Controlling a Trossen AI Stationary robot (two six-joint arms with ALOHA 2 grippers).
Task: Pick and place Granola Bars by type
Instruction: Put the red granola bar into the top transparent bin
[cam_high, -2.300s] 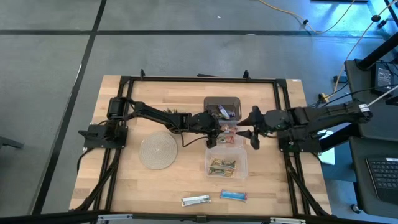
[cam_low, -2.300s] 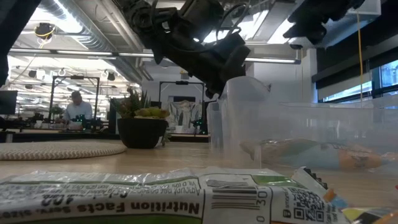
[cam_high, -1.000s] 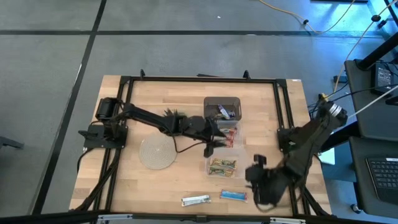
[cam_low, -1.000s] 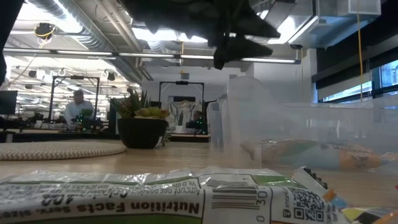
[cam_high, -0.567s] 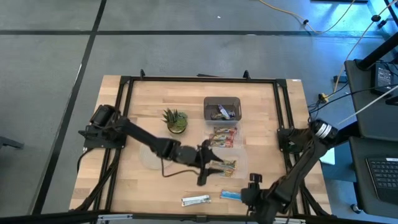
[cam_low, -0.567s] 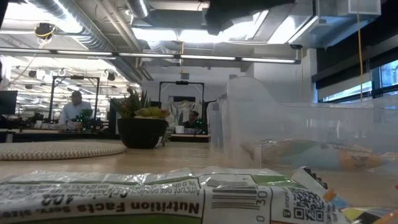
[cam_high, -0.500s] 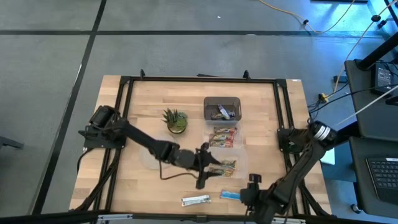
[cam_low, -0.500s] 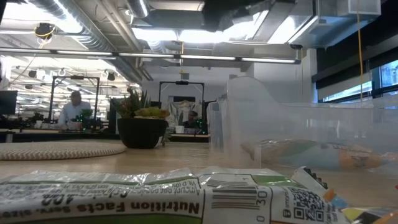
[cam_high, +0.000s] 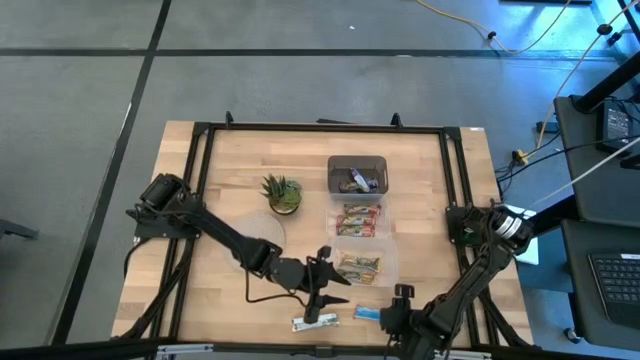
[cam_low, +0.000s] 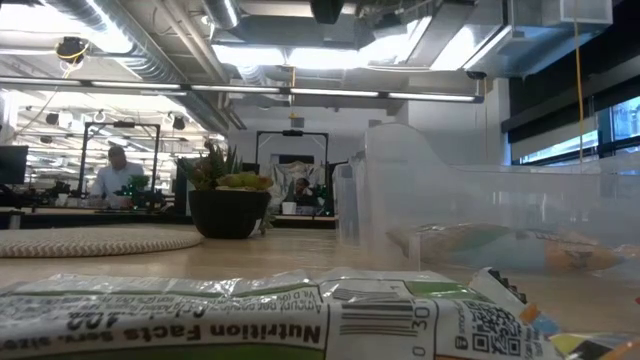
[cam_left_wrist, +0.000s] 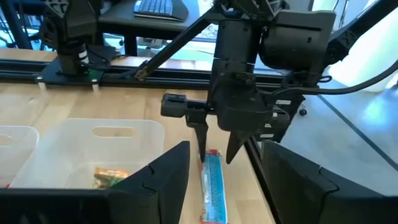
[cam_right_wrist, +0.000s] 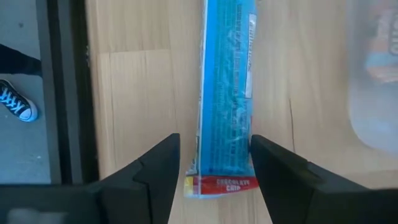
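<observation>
- Since the frames of a second ago, both arms have swung toward the near edge of the table (cam_high: 215, 200); your left gripper (cam_high: 318, 305) has left the middle bin and now hangs over the front strip.
- Your right gripper (cam_left_wrist: 216, 154) stands upright over the blue bar (cam_right_wrist: 225, 93), fingers spread, one tip on each long side of the wrapper. From the right wrist view the bar runs straight out between the two fingers, with its red-banded end nearest the wrist. I cannot tell if the tips touch the wood.
- Nothing is pinched by the right gripper yet; the blue bar lies flat on the table.
- Your left gripper has its fingers parted and holds nothing. The silver-white bar (cam_high: 314, 322) lies just below its tips in the high view, and the blue bar is just to its right side.
- Beyond the left gripper, toward the table's far side, sit three bins in a row: the nearest bin (cam_high: 390, 268) with green-tan bars, the middle bin (cam_high: 382, 222) with red-ended bars, the far dark bin (cam_high: 336, 165) with purple ones.
- The potted plant (cam_high: 282, 194) and woven mat (cam_high: 268, 226) lie behind the left gripper's forearm, well apart from both bars at the front.
</observation>
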